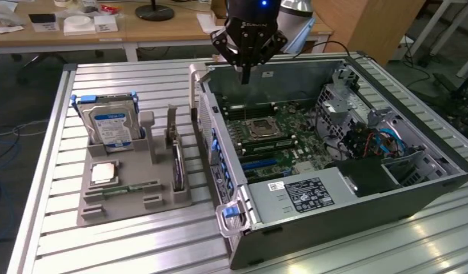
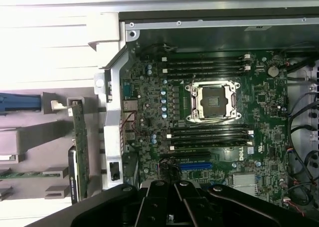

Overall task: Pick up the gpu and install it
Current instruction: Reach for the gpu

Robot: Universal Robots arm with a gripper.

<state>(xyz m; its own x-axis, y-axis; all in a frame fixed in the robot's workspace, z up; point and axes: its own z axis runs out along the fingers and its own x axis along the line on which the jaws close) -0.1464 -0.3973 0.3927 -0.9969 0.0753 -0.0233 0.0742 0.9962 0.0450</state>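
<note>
The gpu (image 1: pixel 176 162) stands on edge in a slot of the grey holder (image 1: pixel 142 208), its silvery bracket end (image 1: pixel 172 117) pointing up; in the wrist view the gpu (image 2: pixel 78 152) shows edge-on beside the case wall. My gripper (image 1: pixel 245 74) hangs over the far end of the open computer case (image 1: pixel 348 200), well apart from the gpu. Its fingers are shut with nothing between them. In the wrist view the gripper (image 2: pixel 174 199) sits above the motherboard (image 2: pixel 149 102), near the blue expansion slot (image 2: pixel 195 165).
The holder also carries a silver hard drive (image 1: pixel 112 128), a processor chip (image 1: pixel 104 171) and a green memory stick (image 1: pixel 131 187). Cables and drive cages (image 1: pixel 371 137) crowd the case on the exterior view's right. Desks with clutter (image 1: pixel 81 25) stand behind the ribbed metal table (image 1: pixel 142 251).
</note>
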